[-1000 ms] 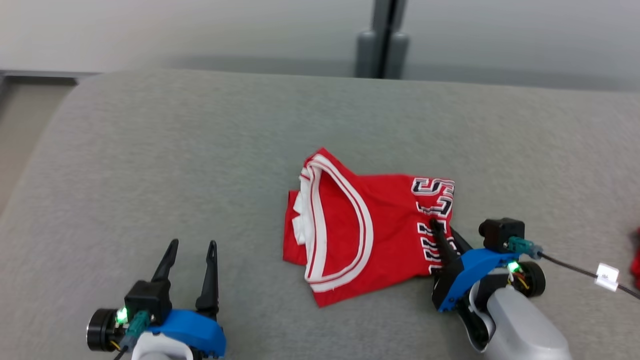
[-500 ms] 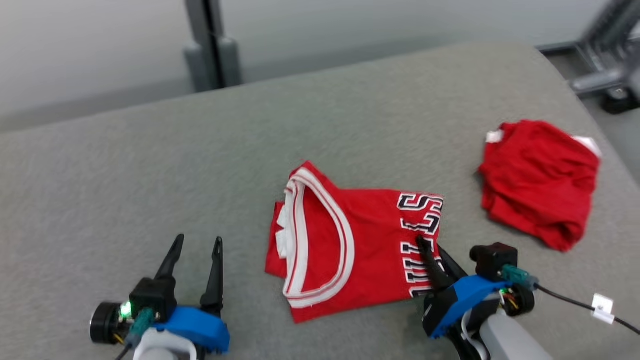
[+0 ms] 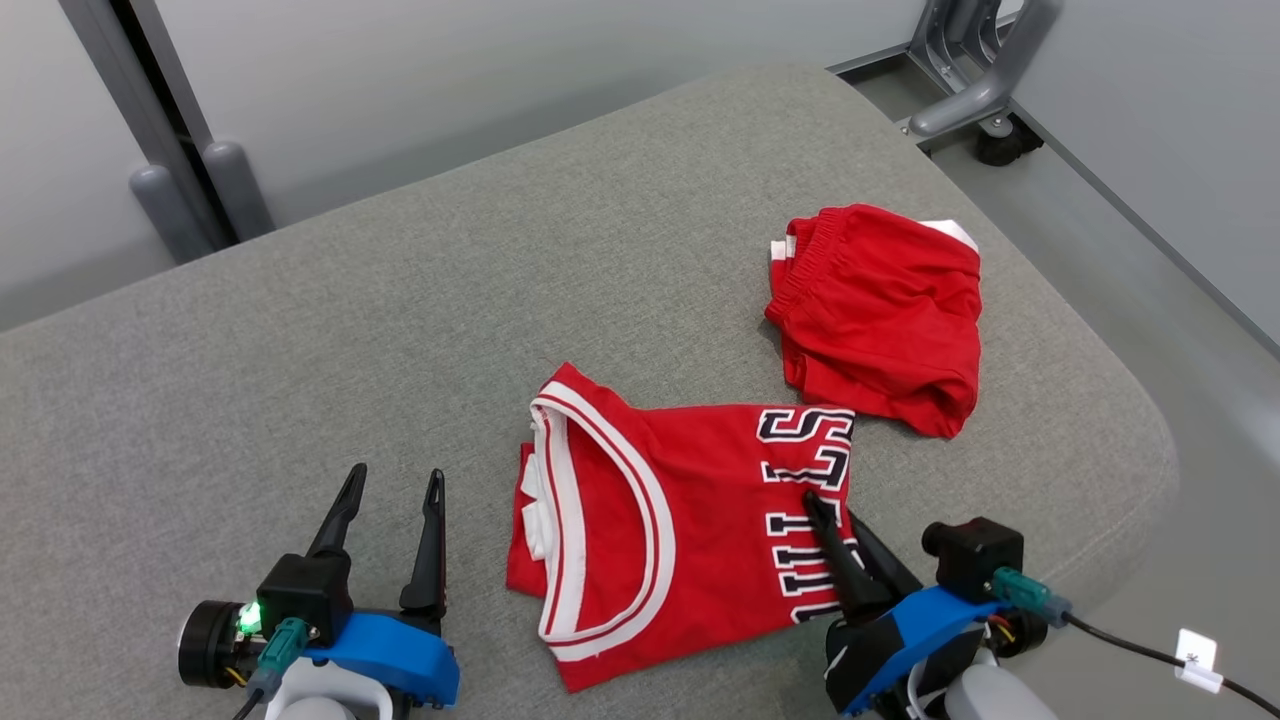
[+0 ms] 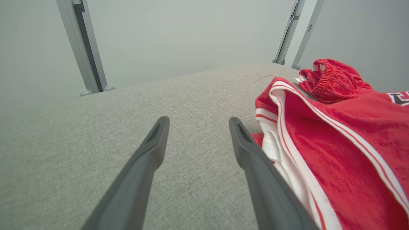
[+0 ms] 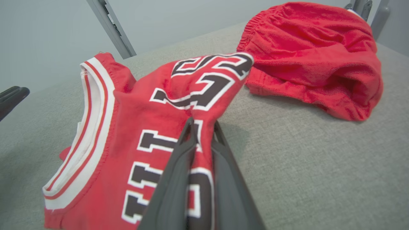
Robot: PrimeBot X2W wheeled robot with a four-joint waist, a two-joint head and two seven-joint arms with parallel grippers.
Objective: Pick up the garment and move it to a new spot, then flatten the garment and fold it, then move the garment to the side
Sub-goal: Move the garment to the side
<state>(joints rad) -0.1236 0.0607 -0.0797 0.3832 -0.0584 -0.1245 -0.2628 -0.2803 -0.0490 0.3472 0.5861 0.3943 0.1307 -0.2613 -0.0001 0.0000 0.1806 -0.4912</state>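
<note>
Pinching the lettered edge of the red basketball jersey (image 5: 127,127), the right gripper (image 5: 204,126) has its two dark fingers drawn narrow, with a fold of the cloth caught between them. The fabric peaks up a little at the tips. The grip sits on the jersey's right side, among the black-and-white block letters.

From there the jersey spreads leftward, folded over on itself, with a white-and-red striped trim band curving down its middle. It lies at the near middle of the grey cloth-covered desk (image 3: 400,330), mostly flat against it.

Just beyond the jersey's far right corner sits a bunched pair of red shorts (image 3: 885,310) with an elastic waistband, close to the desk's rounded far right corner. Whether the two garments touch is hard to tell from these angles.

The left gripper (image 3: 395,475) sits low over bare desk to the jersey's left. Its fingers are spread wide with nothing between them, and its right finger is just beside the jersey's white-trimmed edge. Behind the desk stands a grey metal post (image 3: 170,150).
</note>
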